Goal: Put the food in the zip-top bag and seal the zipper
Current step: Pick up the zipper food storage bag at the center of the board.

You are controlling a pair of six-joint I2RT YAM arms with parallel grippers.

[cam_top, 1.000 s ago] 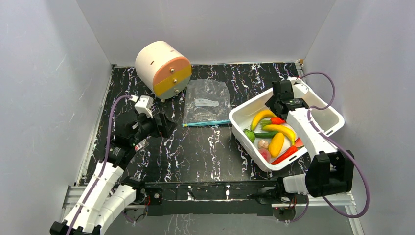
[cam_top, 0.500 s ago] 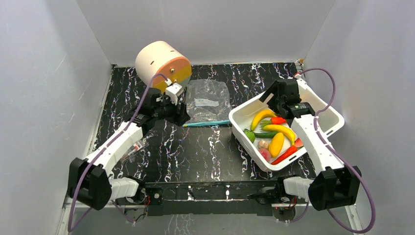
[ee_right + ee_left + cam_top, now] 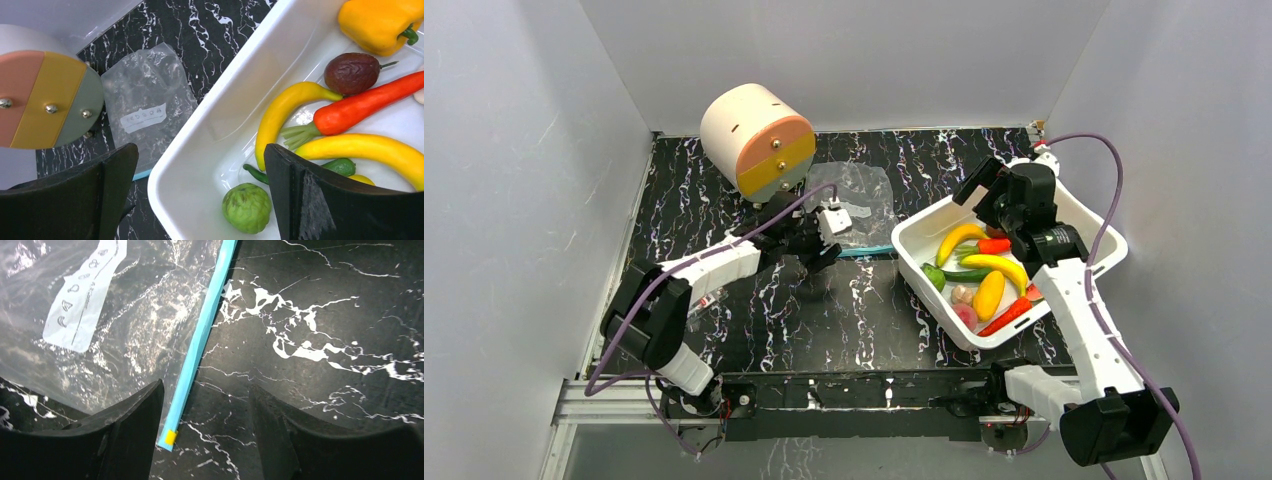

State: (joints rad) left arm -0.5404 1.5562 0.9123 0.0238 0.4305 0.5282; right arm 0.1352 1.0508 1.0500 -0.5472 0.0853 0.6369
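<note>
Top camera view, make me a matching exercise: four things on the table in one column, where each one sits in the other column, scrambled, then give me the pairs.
Things
1. zipper
2. bell pepper
3. round drum
4. white label

Places
A. inside the white tub
B. at the back left of the table
C. on the clear face of the zip-top bag
D. along the bag's near edge

Pairs: 1-D, 2-A, 3-B, 4-C
</note>
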